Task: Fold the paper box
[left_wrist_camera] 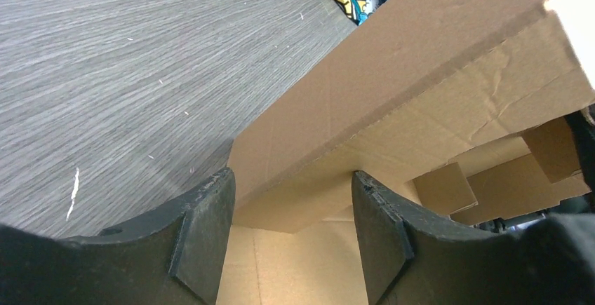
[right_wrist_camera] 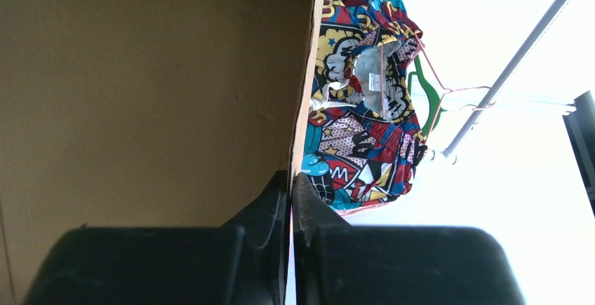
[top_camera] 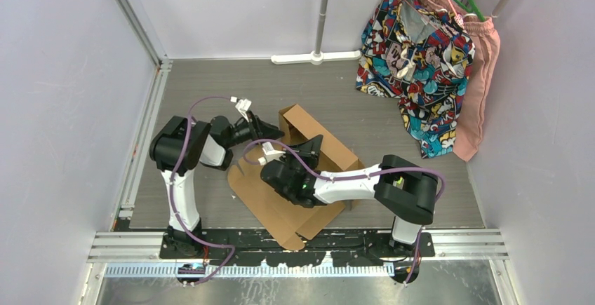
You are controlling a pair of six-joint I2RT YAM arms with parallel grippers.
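Steadying the paper box [top_camera: 263, 203] at mid-frame, your right gripper [right_wrist_camera: 290, 193] pinches a raised panel's edge; your left gripper [left_wrist_camera: 291, 179] gapes around the wall's corner, so seat it squarely before you close and crease.

A grey wood-grain tabletop [top_camera: 210, 87] is enclosed by plain, pale walls [top_camera: 56, 109] on the left, back and right. An aluminium rail [top_camera: 137, 24] is run along its left edge, and slotted metal rails [top_camera: 463, 243] are fixed across the near edge. A white pole [top_camera: 323, 10] is stood on a flat foot at the back. A comic-print garment [top_camera: 414, 66] and a pink garment [top_camera: 480, 87] are hung at the back right. The space is evenly and brightly lit.
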